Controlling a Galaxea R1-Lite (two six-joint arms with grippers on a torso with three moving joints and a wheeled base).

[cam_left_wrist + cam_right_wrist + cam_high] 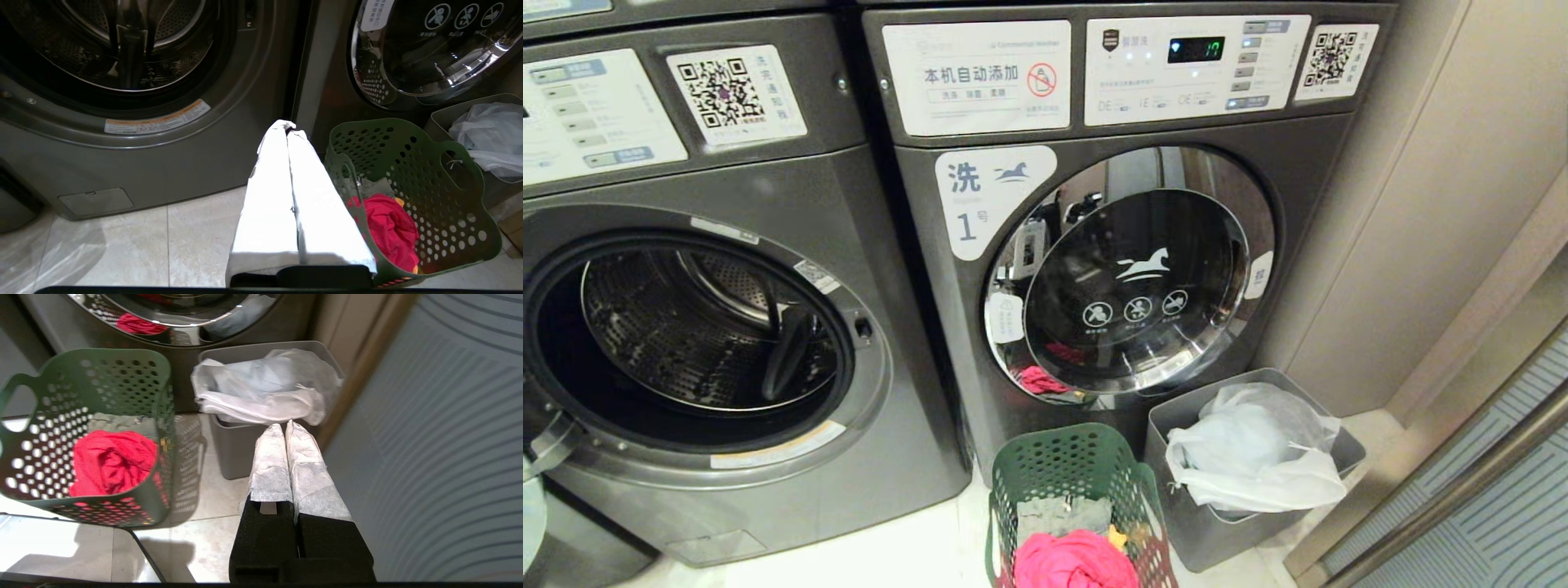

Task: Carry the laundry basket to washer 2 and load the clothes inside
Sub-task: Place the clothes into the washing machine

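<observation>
Head view: laundry basket sits on the floor in front of the washer marked "1", door shut. Just right of it, a grey bin with a white bag. The washer to the left has its door open, drum empty; no label visible on it here, so can't confirm it's washer 2. Neither arm in this view.

Left wrist: left gripper pressed together, empty, hanging just beside the basket's near rim, not touching. Clothes inside: pink-red garment, grey-green piece behind it, a yellow scrap at the edge.

Right wrist: right gripper also pressed together, empty, near the bin, apart from the basket.

Handling guess: the basket is stiff plastic, load is light, so it should lift easily. Rim flares and walls are full of holes; take the slot handles, one per gripper, to keep it level. Clothes are limp, so pinch a bunched fold rather than a flat edge.
</observation>
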